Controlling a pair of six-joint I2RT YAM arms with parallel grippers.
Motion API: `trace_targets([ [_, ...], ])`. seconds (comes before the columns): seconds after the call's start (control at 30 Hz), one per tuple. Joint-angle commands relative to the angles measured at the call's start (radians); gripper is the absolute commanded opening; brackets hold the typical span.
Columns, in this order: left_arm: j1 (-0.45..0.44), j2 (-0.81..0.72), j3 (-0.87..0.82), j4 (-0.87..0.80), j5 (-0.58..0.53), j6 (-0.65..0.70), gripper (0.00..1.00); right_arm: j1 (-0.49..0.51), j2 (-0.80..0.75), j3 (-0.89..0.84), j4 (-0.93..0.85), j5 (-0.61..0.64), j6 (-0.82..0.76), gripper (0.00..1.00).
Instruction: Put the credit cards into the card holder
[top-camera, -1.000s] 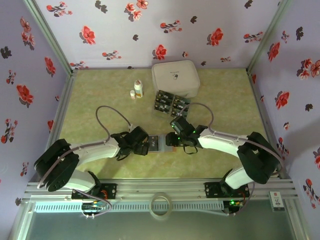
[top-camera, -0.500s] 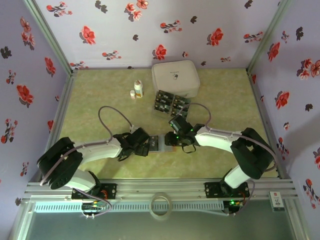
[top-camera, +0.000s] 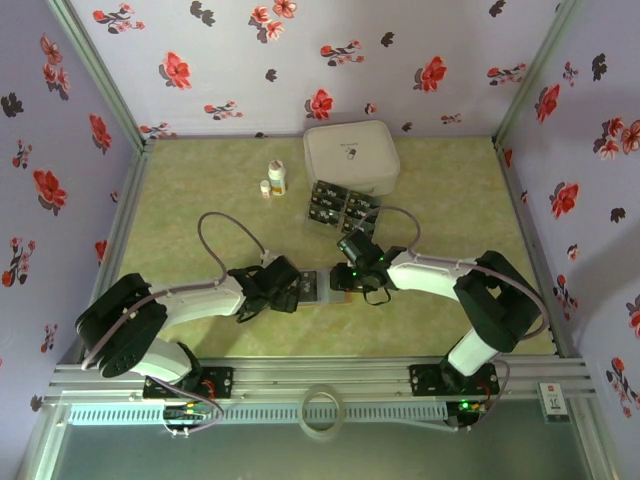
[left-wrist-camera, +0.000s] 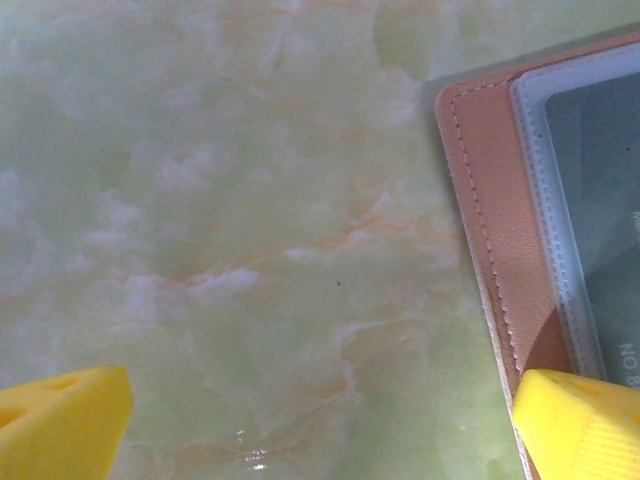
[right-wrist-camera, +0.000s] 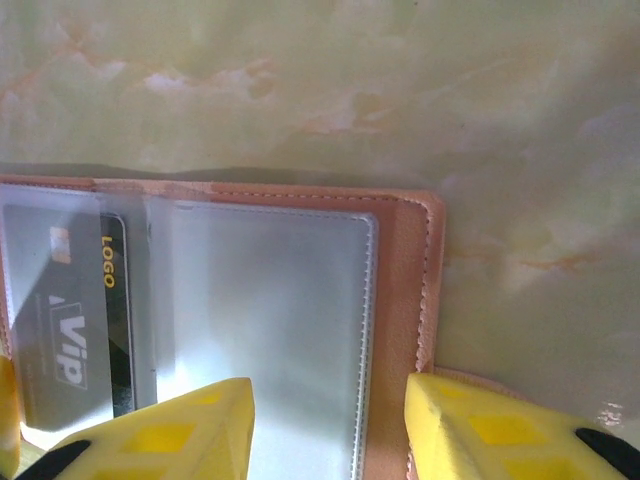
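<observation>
Step in hand: it is judged that the card holder (top-camera: 320, 286) is being steadied and laid open between insertions; one card (right-wrist-camera: 70, 335) is already seated in it, so the task is barely begun.
Card holder: it lies opened flat on the tabletop (top-camera: 200, 200), between the two grippers. Reddish-brown leather with pale stitching is seen, with clear plastic pockets inside. The pocket beside the seated card looks empty.
Seated card: dark, with "LOGO" and "ViP" printed on it, tucked under the plastic of the holder's inner pocket.
Loose cards (top-camera: 340, 205): a group of small dark cards is laid out beyond the holder, near it, on the side away from the arms.
Left gripper (left-wrist-camera: 320, 425): the jaws are spread wide and nothing is held. One finger rests at the holder's outer edge and the other is over bare tabletop, well off the holder.
Right gripper (right-wrist-camera: 330, 425): the jaws are partly apart, low over the holder's opposite edge, with nothing carried. Whether the leather is being pressed cannot be told.
Next move: the right gripper would have to be moved left over the holder, toward the card already in its pocket, while the holder is pinned flat.
</observation>
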Motion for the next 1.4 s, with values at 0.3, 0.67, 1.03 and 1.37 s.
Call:
trace_targets([
  [0.3,-0.011,0.049,-0.021,-0.008,-0.027,-0.016,1.00,-0.002,0.040,0.001,0.094,-0.084,0.042,0.37],
  [0.67,-0.013,0.054,-0.015,-0.006,-0.026,-0.016,1.00,0.007,0.025,-0.006,0.125,-0.116,0.062,0.37],
  [1.03,-0.017,0.054,-0.012,-0.007,-0.026,-0.016,1.00,0.018,-0.031,-0.003,0.122,-0.122,0.074,0.38],
  [1.37,-0.015,0.003,-0.012,-0.019,-0.039,-0.025,1.00,0.033,-0.016,0.022,0.156,-0.147,0.102,0.39],
])
